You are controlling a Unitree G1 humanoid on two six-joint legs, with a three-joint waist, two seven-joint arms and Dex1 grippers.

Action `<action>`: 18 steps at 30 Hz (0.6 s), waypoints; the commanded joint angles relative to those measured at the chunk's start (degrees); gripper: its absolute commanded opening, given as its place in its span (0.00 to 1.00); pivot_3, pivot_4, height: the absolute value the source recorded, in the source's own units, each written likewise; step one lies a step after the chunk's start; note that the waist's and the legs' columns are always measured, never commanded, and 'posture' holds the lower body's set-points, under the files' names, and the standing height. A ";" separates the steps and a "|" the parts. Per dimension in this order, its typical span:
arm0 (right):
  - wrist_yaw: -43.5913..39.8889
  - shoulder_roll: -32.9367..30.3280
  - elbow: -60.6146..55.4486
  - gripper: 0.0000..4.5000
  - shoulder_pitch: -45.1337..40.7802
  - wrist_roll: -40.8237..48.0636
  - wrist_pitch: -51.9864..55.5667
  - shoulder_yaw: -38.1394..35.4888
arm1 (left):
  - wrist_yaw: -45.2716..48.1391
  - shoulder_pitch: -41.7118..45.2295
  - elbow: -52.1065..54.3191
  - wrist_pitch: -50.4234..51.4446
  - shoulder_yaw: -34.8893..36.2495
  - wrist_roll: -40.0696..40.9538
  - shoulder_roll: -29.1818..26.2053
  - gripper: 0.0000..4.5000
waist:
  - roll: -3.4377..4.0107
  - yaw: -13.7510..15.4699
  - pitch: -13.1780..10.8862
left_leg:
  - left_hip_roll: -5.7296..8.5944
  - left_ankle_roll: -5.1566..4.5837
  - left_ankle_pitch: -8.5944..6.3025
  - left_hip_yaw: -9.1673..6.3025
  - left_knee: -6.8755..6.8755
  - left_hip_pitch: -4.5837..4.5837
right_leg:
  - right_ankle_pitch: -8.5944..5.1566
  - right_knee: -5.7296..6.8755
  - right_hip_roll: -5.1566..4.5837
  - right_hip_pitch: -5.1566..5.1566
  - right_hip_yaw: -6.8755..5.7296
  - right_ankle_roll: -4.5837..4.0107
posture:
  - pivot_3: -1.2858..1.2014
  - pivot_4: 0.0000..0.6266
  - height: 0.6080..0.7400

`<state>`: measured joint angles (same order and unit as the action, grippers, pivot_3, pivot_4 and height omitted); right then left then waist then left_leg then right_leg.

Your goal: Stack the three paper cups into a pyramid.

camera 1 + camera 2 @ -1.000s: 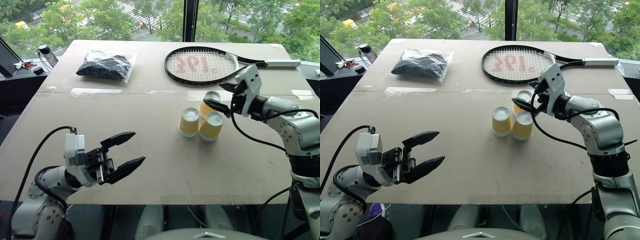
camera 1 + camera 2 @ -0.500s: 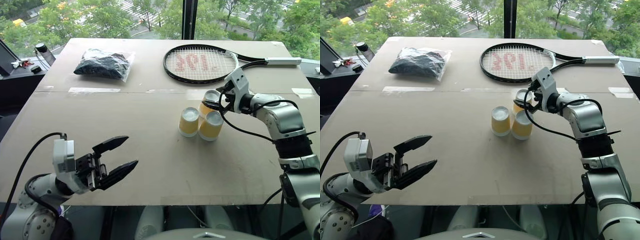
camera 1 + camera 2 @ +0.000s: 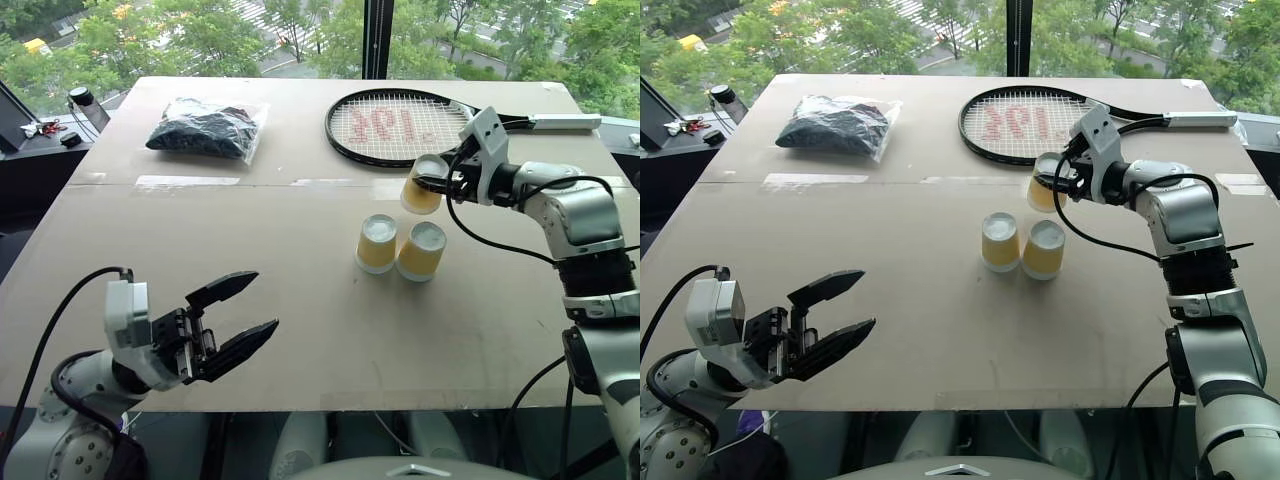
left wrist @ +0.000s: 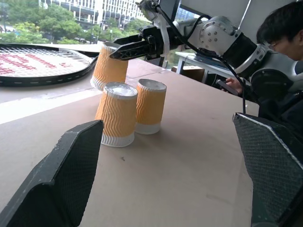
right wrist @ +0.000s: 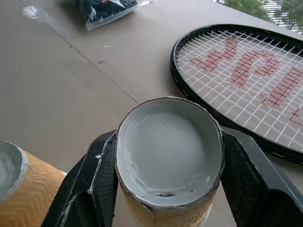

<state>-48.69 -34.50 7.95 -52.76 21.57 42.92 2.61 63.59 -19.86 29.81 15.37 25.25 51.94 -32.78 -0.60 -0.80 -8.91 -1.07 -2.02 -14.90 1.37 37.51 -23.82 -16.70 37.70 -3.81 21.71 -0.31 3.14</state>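
Third cup [image 3: 423, 186] newly lifted, table-clear.

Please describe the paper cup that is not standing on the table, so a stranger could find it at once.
Start at the tennis racket at the table's far side. In front of its head, the right gripper is shut on a yellow ribbed cup, upside down. Unlike the two cups standing side by side nearer, it hangs tilted off the table.

Looks like an office or lab room high up: big windows [image 3: 300, 30] behind the brown table [image 3: 300, 320] show treetops and a street below. Left wrist view shows a person [image 4: 284, 33] seated at a desk beside the table.
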 commanded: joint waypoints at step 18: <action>-2.24 -8.02 -26.83 0.50 6.84 11.58 13.12 -0.75 | 11.89 -4.38 -5.45 0.41 8.91 7.01 -2.70 1.00 | -0.07 0.03 0.04 | -0.03 -0.09 -0.05 -0.08 0.03 0.04 | 0.00 0.04 -0.20 -0.04 -0.06 -0.01 | 0.52 0.24 1.00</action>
<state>-51.49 -42.07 -16.54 -45.99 33.60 57.71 1.96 74.83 -24.35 24.05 15.46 33.19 57.59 -34.67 -0.67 -0.76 -8.87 -1.09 -2.11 -14.95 1.30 37.54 -23.78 -16.71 37.74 -4.02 21.67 -0.36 3.13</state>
